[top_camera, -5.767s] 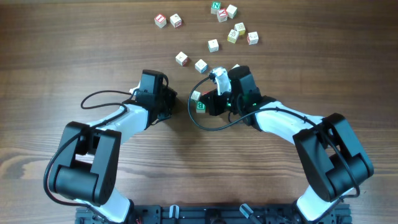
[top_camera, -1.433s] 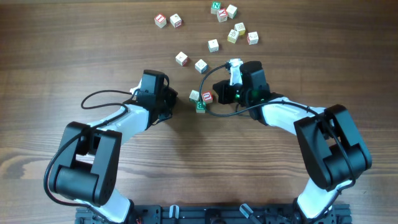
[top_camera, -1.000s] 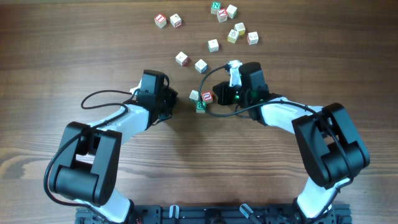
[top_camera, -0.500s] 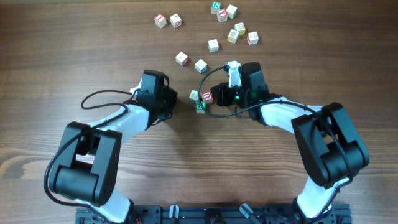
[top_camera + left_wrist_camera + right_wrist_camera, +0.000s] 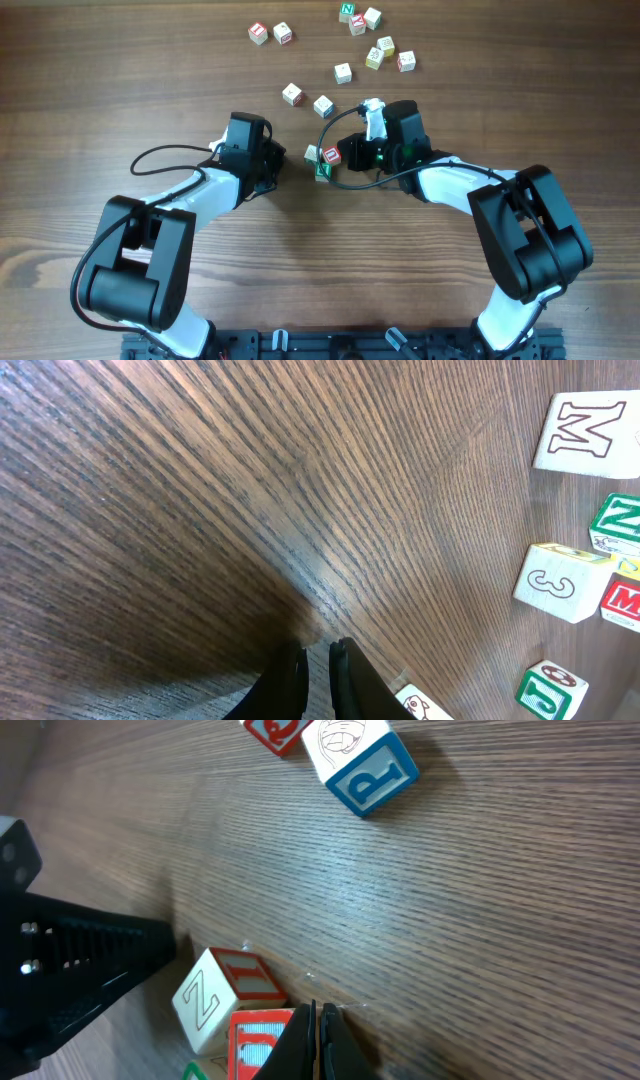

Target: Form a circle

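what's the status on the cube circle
Left gripper nearly shut, empty. Right gripper shut, beside three-cube cluster. No ring yet; other cubes scattered beyond.

Overhead straight down, wrist views low, close — shared cubes [image 5: 314,154]

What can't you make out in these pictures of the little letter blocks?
- Overhead: letters on the scattered cubes are too small to read.
- Overhead: whether the right end effector touches the three clustered cubes is too small to tell.
- Right wrist: the bottom edge cuts off a green cube, the top edge a red cube.
- Left wrist: the bottom edge cuts off a pale cube.
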Motion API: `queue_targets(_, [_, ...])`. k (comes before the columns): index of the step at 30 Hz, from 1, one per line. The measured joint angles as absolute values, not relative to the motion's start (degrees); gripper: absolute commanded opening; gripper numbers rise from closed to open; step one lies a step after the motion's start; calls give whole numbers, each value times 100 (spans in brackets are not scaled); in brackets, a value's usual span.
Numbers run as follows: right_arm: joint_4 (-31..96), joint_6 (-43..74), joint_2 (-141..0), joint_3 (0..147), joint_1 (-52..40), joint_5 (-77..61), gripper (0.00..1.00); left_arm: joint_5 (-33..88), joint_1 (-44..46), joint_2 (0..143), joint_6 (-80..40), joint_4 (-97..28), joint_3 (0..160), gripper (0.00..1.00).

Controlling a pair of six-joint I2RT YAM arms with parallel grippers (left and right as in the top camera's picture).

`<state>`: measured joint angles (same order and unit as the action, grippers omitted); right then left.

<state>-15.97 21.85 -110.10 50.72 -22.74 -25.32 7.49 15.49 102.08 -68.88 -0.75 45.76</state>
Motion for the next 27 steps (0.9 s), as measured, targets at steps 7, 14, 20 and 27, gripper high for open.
queue_targets(7, [-1573, 2231, -11010, 5074, -2150, -2307, 5, 749, 1549, 10208, -6888, -78, 4576, 11])
queue_targets(14, [-1354, 2228, -10534, 5089, -2010, -2331, 5, 733, 1549, 10208, -6888, -119, 4576, 10])
queue_targets(20, [-150, 2121, -10353, 6130, -2047, -2377, 5, 733, 1549, 10208, -6886, -104, 4576, 15])
queue_targets(27, [-113, 1925, -10385, 6414, -2676, -1675, 5, 735, 1564, 10206, -6886, -75, 4584, 14])
